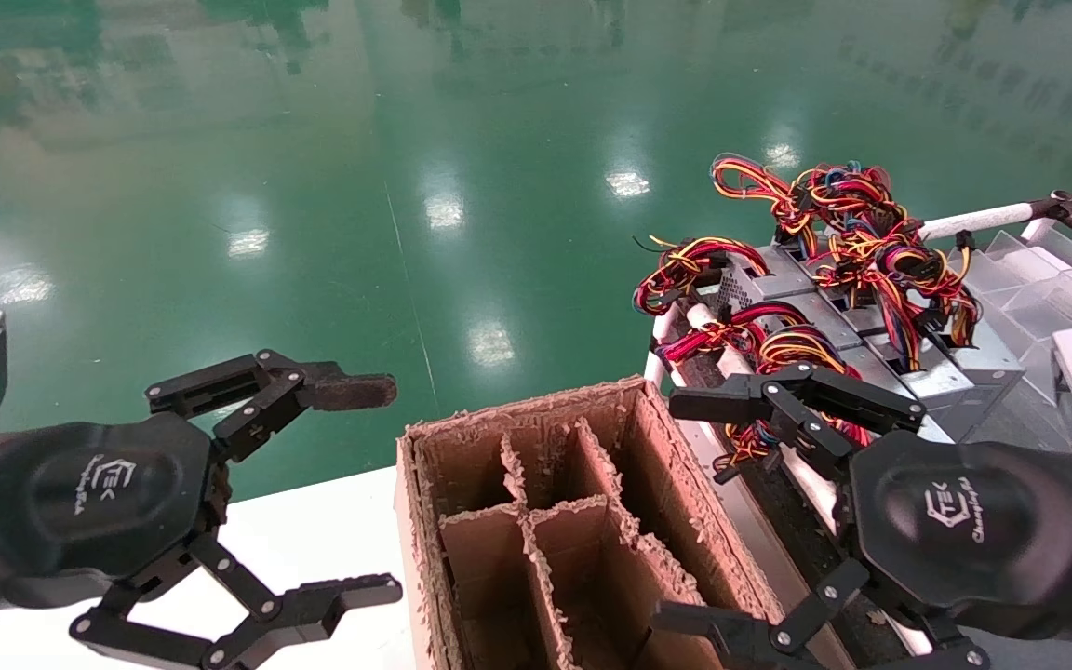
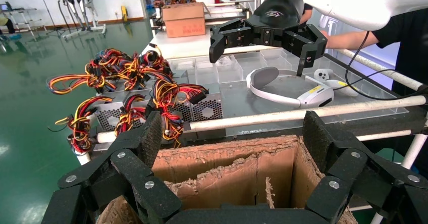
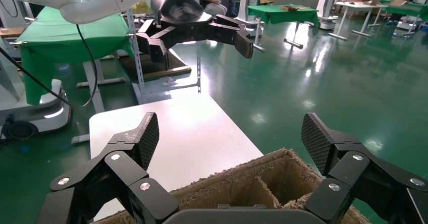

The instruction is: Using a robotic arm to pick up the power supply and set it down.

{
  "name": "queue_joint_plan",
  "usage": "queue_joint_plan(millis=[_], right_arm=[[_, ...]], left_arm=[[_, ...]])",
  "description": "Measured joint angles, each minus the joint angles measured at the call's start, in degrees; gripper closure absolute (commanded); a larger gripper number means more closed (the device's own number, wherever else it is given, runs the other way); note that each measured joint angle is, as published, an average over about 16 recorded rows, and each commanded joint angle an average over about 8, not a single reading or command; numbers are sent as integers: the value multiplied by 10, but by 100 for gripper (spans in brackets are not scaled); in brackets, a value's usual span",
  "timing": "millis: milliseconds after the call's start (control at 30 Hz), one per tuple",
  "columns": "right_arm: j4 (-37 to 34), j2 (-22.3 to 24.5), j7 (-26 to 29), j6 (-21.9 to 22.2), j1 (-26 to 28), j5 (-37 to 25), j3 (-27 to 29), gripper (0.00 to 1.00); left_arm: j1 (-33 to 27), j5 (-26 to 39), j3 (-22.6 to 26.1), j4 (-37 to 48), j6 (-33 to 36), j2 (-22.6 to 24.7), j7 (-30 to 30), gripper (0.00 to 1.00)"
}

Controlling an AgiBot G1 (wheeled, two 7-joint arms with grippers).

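cardboard box [image 1: 582, 521] between both grippers, left gripper [image 1: 350, 489] and right gripper [image 1: 685, 507] jaws wide, empty

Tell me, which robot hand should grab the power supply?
Probably the right gripper: it hovers open beside the power supply on the right. The left gripper is open too, but across the cardboard box.

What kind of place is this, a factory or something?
Probably a factory-style robot workshop: glossy green floor, grey metal power supplies with red-yellow wires racked beside a brown divided cardboard box, green-draped tables.
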Motion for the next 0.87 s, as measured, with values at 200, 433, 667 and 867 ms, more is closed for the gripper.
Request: queue_joint_plan(millis=[200,433,667,867], right_arm=[[0,0,0,0,0,0,0,0],[0,0,0,0,0,0,0,0],[0,0,0,0,0,0,0,0],[0,0,0,0,0,0,0,0]], left_arm=[[0,0,0,0,0,0,0,0],[0,0,0,0,0,0,0,0],[0,0,0,0,0,0,0,0],[0,0,0,0,0,0,0,0]])
